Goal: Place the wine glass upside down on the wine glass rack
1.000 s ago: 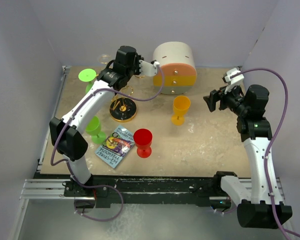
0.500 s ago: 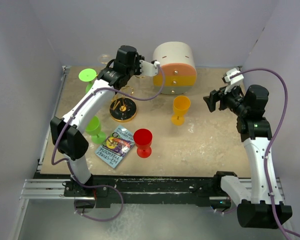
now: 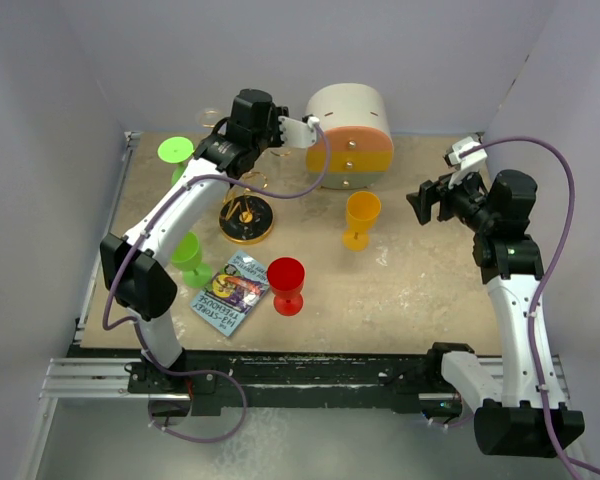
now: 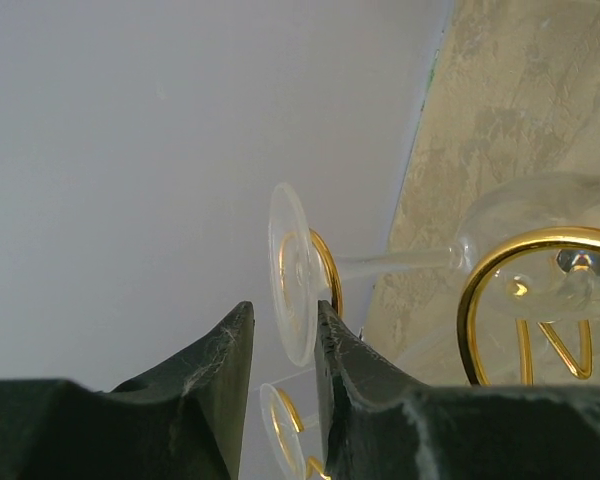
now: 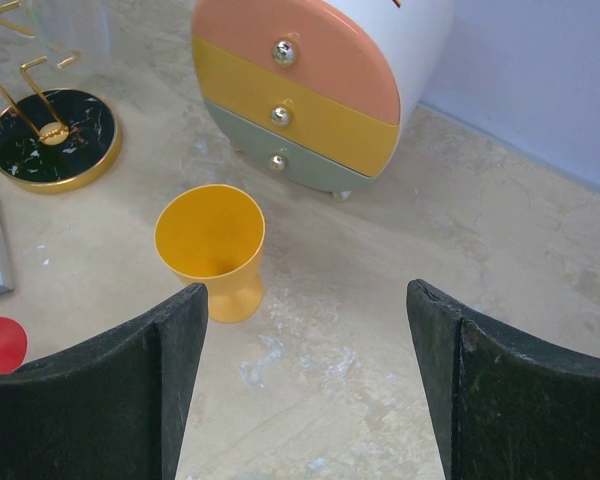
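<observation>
In the left wrist view a clear wine glass (image 4: pixel 292 270) lies across the frame, its round foot between my left gripper's (image 4: pixel 283 330) fingertips and its stem running right to the bowl. The stem sits in a gold loop (image 4: pixel 328 275) of the wine glass rack, and another loop (image 4: pixel 500 262) crosses in front of the bowl. The jaws stand narrowly apart: the foot is against the right finger, with a gap on the left. In the top view the left gripper (image 3: pixel 223 138) is high above the rack's black base (image 3: pixel 246 218). My right gripper (image 5: pixel 305 385) is wide open and empty.
A second clear glass foot (image 4: pixel 278 420) hangs on the rack. A yellow goblet (image 3: pixel 361 218), a red goblet (image 3: pixel 286 284), two green goblets (image 3: pixel 175 152) (image 3: pixel 190 258) and a booklet (image 3: pixel 230 292) stand on the table. The white-and-orange drawer box (image 3: pixel 350 122) is at the back.
The left wrist has shifted very slightly by the rack. The right arm has not moved.
</observation>
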You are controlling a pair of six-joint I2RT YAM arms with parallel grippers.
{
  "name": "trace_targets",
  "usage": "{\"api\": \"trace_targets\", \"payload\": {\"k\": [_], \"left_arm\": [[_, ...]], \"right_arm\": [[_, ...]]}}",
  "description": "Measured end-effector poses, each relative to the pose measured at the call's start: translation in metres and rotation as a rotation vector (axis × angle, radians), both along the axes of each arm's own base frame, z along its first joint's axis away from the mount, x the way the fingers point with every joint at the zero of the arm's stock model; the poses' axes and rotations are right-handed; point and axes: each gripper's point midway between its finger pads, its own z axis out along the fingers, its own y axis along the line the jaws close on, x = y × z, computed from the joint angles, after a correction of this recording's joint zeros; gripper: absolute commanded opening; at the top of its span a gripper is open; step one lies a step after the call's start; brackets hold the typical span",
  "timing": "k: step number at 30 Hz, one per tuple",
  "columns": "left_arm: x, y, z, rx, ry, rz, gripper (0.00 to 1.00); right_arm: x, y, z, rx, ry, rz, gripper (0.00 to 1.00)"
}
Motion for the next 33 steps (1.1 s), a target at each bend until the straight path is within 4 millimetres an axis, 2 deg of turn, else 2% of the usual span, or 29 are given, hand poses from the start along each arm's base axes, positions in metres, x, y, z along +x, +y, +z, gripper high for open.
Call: {"api": "trace_targets", "payload": {"k": [13, 33], "left_arm": [[0.002, -0.006, 0.006, -0.077, -0.018, 0.003, 0.39], [-0.008, -0.016, 0.008, -0.186, 0.015, -0.034, 0.48]], "right_arm": [[0.000, 0.000, -0.001, 0.000, 0.003, 0.000, 0.83], [0.000, 0.000, -0.001, 0.000, 0.004, 0.000, 0.83]]}}
